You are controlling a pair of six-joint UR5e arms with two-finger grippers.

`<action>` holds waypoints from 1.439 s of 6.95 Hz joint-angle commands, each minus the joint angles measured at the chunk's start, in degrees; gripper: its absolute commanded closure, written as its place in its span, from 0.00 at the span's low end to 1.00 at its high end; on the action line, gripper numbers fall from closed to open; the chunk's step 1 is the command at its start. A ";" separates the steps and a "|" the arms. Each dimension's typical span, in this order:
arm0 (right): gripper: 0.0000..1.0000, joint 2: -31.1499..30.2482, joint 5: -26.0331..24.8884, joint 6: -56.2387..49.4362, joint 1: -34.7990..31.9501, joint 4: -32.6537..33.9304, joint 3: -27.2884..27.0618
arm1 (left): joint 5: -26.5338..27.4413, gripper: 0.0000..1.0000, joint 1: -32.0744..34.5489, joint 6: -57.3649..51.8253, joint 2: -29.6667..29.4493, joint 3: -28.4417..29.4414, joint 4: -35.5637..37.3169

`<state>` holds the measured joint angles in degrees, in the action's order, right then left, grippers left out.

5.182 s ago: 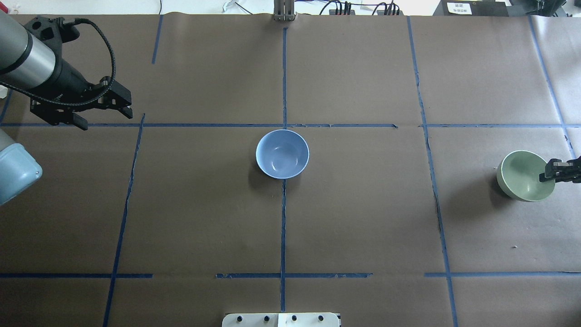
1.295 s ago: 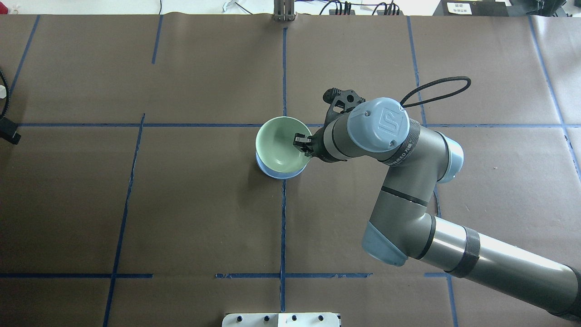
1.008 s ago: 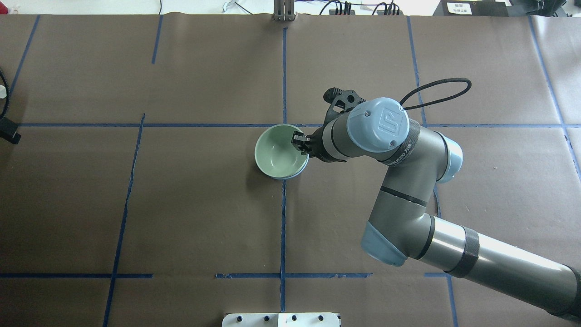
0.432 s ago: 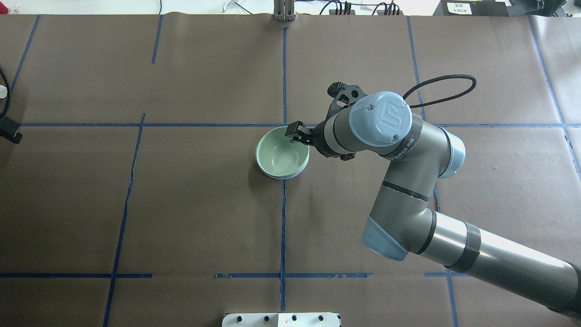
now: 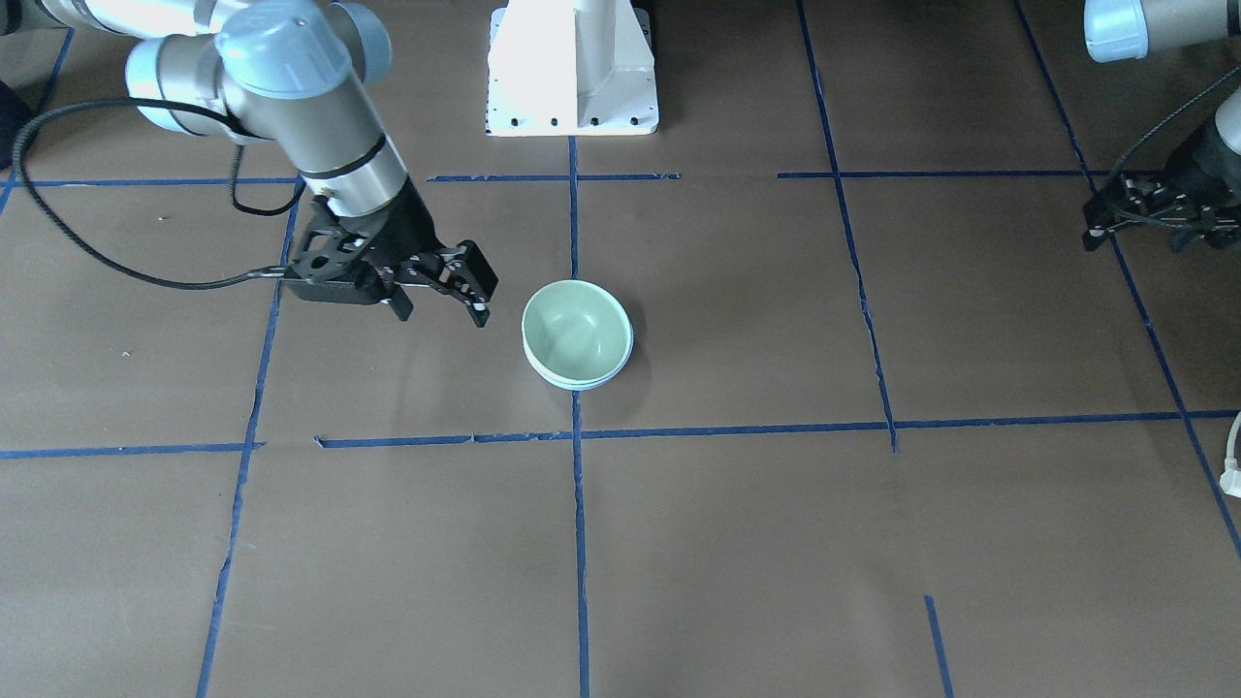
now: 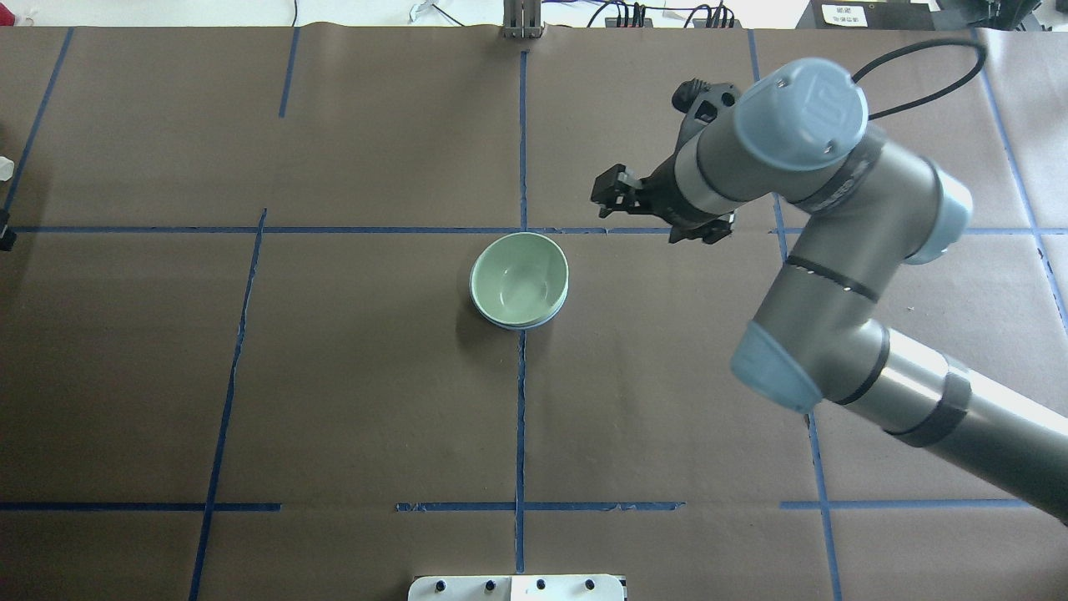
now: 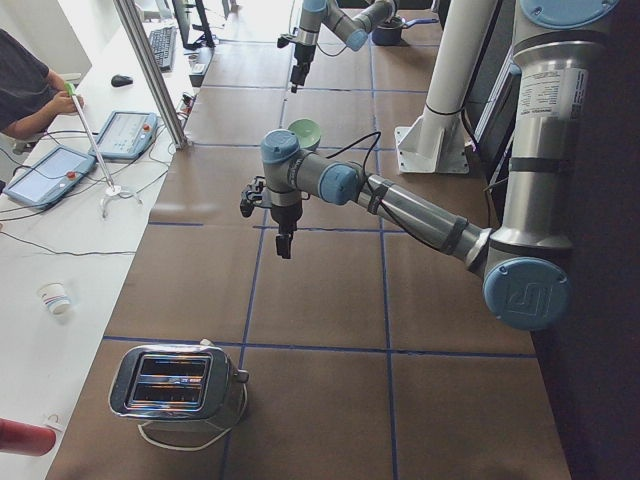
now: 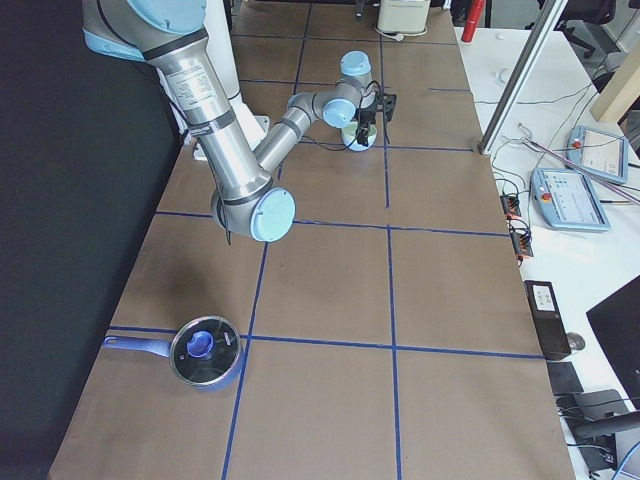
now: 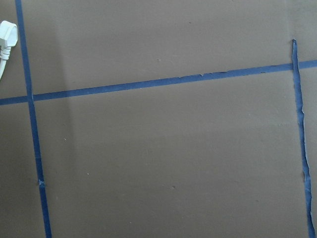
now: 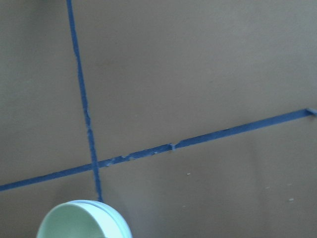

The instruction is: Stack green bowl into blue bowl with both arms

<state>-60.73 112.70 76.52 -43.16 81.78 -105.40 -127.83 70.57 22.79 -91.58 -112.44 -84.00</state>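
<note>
The green bowl (image 6: 513,280) is seated inside the blue bowl (image 5: 580,384) at the centre of the table (image 6: 334,376). Seen from overhead, the right gripper (image 6: 607,188) is held between 1 and 2 o'clock of them, jaws apart and empty. The left gripper (image 5: 1159,208) is kept far off at 9 o'clock; its jaws cannot be judged.

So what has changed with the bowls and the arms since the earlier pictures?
The right gripper carried the green bowl from the robot's right side into the blue bowl at the centre, let go, and drew back, open. The left gripper pulled away to its own side. The blue bowl stayed in place.
</note>
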 commanded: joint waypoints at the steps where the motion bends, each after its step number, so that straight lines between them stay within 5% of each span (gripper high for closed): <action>1: 0.00 -9.27 8.37 -24.11 -10.49 5.76 -4.64 | 0.04 0.00 3.25 0.49 1.30 1.34 -0.02; 3: 0.00 -21.73 14.54 -46.52 -22.00 5.41 -4.03 | 0.39 0.00 3.70 -2.64 2.45 1.09 -0.02; 5: 0.00 -29.86 21.72 -71.23 -35.95 5.41 2.26 | 0.21 0.00 3.79 -3.28 2.89 2.05 -0.02; 6: 0.00 -31.37 27.78 -72.11 -40.12 5.15 8.13 | -0.31 0.00 6.40 -3.63 3.24 4.05 0.06; 7: 0.00 -29.03 28.27 -71.77 -40.42 5.06 12.46 | -3.10 0.00 10.08 -7.11 3.25 6.42 0.24; 10: 0.00 -31.28 28.01 -72.65 -44.37 2.97 12.24 | -5.06 0.00 16.26 -30.90 3.60 16.62 0.33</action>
<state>-90.58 140.60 4.05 -85.82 86.20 -93.09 -132.60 85.12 0.51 -88.03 -99.07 -83.71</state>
